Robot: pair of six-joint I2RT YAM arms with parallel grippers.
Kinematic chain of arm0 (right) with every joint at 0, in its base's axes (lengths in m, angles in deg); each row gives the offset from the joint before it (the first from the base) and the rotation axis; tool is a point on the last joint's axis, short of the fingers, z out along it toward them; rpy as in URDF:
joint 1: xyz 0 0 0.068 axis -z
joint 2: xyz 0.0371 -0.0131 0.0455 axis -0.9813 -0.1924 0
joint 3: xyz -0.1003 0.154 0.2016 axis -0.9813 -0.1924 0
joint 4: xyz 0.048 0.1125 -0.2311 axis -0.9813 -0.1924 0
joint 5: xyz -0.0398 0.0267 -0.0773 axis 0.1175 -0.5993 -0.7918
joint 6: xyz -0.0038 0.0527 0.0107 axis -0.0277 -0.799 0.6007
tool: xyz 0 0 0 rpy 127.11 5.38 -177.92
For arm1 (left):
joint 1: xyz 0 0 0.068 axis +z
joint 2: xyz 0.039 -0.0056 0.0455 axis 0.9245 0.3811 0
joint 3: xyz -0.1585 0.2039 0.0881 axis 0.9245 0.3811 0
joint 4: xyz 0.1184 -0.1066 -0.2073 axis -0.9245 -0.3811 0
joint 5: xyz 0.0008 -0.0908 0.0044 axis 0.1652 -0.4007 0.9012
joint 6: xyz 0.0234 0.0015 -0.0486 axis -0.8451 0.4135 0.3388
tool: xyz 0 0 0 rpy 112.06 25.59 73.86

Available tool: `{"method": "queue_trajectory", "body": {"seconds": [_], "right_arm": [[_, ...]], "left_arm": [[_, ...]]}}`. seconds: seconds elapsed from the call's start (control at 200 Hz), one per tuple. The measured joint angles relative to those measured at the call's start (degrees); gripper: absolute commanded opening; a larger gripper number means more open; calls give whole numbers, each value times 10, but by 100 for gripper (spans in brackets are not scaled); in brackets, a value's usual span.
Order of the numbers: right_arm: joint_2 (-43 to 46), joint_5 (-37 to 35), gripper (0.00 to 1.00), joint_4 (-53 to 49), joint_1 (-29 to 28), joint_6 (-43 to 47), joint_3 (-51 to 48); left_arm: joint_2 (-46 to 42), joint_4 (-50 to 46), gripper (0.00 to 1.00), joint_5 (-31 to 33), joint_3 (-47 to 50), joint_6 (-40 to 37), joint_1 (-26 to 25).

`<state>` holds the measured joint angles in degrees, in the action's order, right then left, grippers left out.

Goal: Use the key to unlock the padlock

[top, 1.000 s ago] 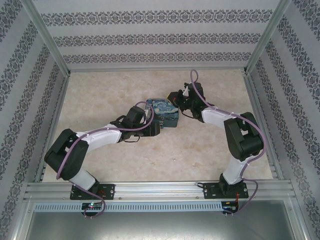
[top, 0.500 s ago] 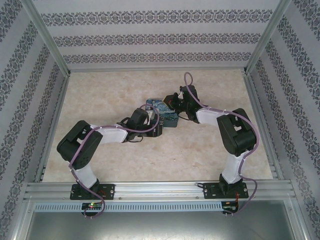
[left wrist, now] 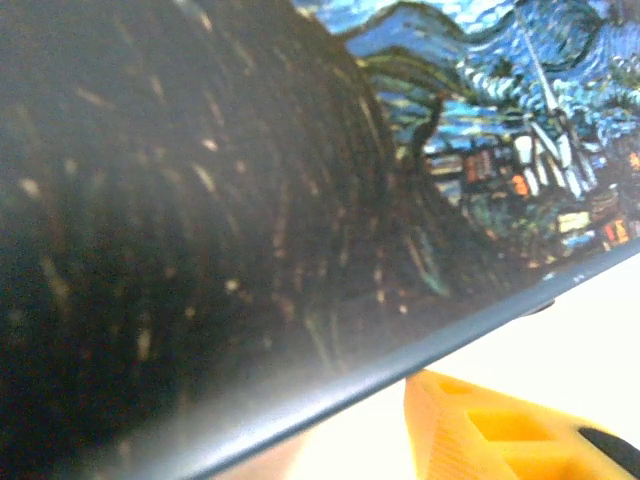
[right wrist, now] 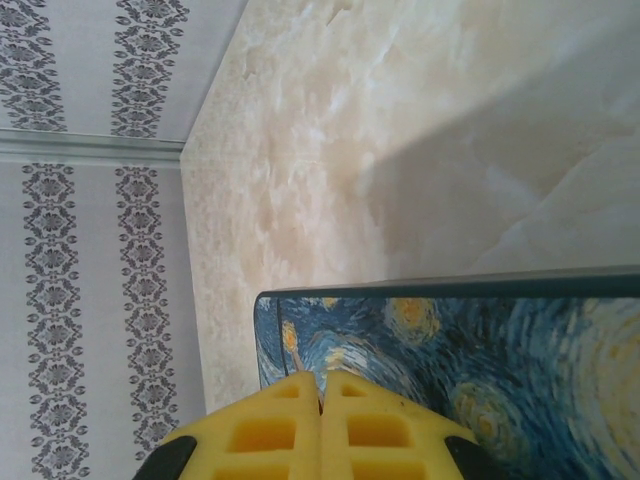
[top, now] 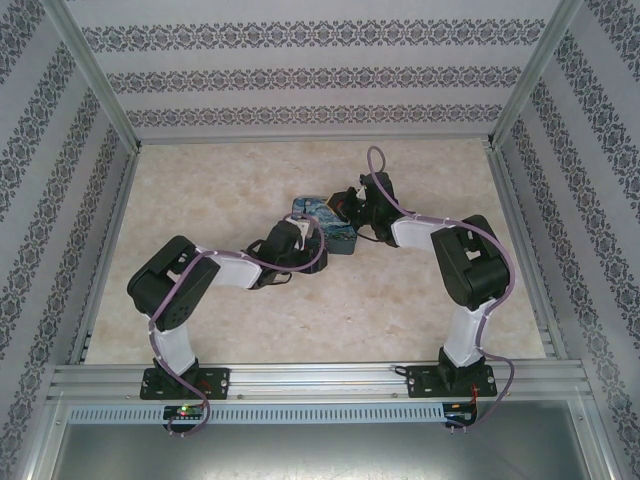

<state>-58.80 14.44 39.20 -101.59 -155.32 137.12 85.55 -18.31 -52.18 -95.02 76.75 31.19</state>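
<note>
The padlock and the key are out of view. A rectangular tin (top: 322, 213) painted with blue and yellow swirls lies mid-table between both arms. My left gripper (top: 318, 252) is at the tin's near side. In the left wrist view the tin (left wrist: 450, 150) looms very close, and one yellow finger (left wrist: 500, 430) shows off-centre below its edge while the other is hidden behind it. My right gripper (right wrist: 321, 385) is shut with nothing between its pads, its tips against the tin's painted face (right wrist: 480, 350). From above, the right gripper (top: 352, 207) sits at the tin's far right corner.
The pale marbled table (top: 220, 190) is enclosed by patterned walls (top: 320, 80) and aluminium frame posts. An aluminium rail (top: 320, 378) runs along the near edge with both arm bases on it. Purple cables loop along both arms.
The left arm has folded, its elbow swinging right and its wrist pressing closer to the tin. The right gripper dropped left onto the tin, then slowed.
</note>
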Motion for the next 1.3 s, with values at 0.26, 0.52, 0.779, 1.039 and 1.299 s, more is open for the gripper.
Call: {"method": "queue_trajectory", "body": {"seconds": [0.26, 0.52, 0.779, 1.039, 1.299], "right_arm": [[-7, 0, 0, 12, -1, -7, 0], [-8, 0, 0, 26, -1, -9, -7], [-9, 0, 0, 34, -1, -11, -10], [-9, 0, 0, 48, -1, -13, -17], [-9, 0, 0, 53, -1, -16, -18]], "left_arm": [[21, 33, 49, 15, -10, 1, -10], [33, 52, 49, 12, -19, 22, -14], [34, 116, 49, -8, 1, 89, -19], [46, 176, 50, -12, 12, 158, -19], [81, 279, 49, -11, 32, 232, -19]]}}
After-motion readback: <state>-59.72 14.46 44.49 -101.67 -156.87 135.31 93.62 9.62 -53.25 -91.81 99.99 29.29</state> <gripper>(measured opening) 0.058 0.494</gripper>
